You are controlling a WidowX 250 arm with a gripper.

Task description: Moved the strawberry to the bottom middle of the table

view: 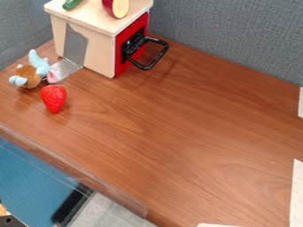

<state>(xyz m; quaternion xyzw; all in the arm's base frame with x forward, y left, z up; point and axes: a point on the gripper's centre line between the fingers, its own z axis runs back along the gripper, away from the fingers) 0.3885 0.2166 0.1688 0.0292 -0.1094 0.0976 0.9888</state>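
Strawberry (pixel 54 98) on left part of counter (pixel 201 137), well apart from bottom middle; move still to do, by the look of it. Pointing tip-first to bottom of view, broad end up top, long axis close to vertical in view, apparently lying on its side. Main risk: slip or roll from a pinch too near the taper, rounded flanks to blame; then maybe over the near edge. Second risk: snag on blue-and-brown plush toy (pixel 31 73), just beside the broad end, if approached wide from that side. Can't tell claw opening or whether holding anything. Further out: silver sheet (pixel 64 70), then wooden toy oven (pixel 95 37) with black handle (pixel 155 55), green toy vegetable (pixel 71 4) and red-skinned cut toy food (pixel 116 8) on top. White strips (pixel 296 193) at far right.
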